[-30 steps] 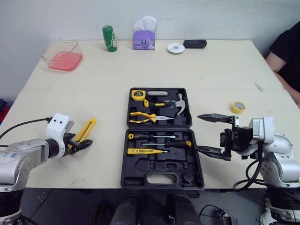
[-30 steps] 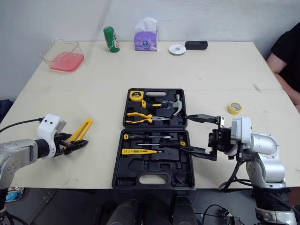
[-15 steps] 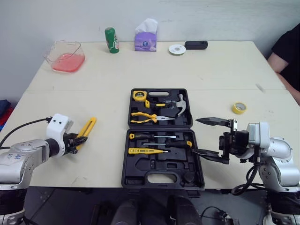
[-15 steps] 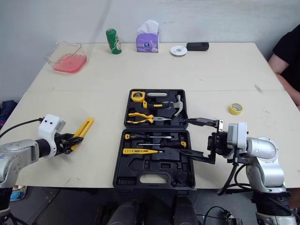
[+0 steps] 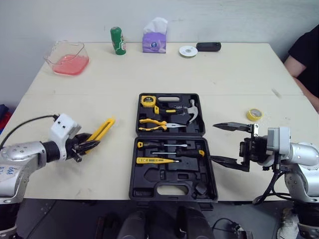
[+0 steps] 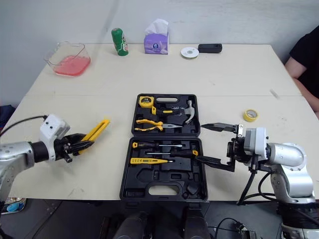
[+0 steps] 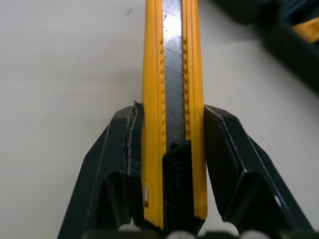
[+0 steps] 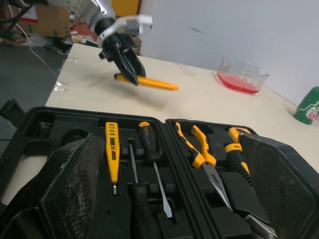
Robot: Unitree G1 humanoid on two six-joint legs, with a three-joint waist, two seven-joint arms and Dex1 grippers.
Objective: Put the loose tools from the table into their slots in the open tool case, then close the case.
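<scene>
left arm: low over the table, reaching inward
left gripper (image 5: 88, 144): pinched tight on the knife (image 5: 103, 129)
right gripper (image 5: 212, 141): fingers spread wide, pointing inward

the butt end of the knife (image 7: 172, 99) is buried between the left fingers (image 7: 119, 164), and its blade end runs out of the picture well beyond their tips. off to one side past those tips, a corner of the case (image 7: 294, 40) is a dark blur, cut off at the edge. the right fingers (image 8: 75, 174) cover the case's nearest slots, and the tip of the pliers (image 8: 199, 149) runs behind one of them. beyond them the can (image 8: 310, 104) is cut by the edge, and the left fingers look blurred. across the counter (image 5: 239, 74), far beyond both pairs of fingers, a white disc (image 5: 188, 51) and a black thing (image 5: 208, 47) are too small to tell. a person (image 5: 306, 55) is cut off by the edge.
</scene>
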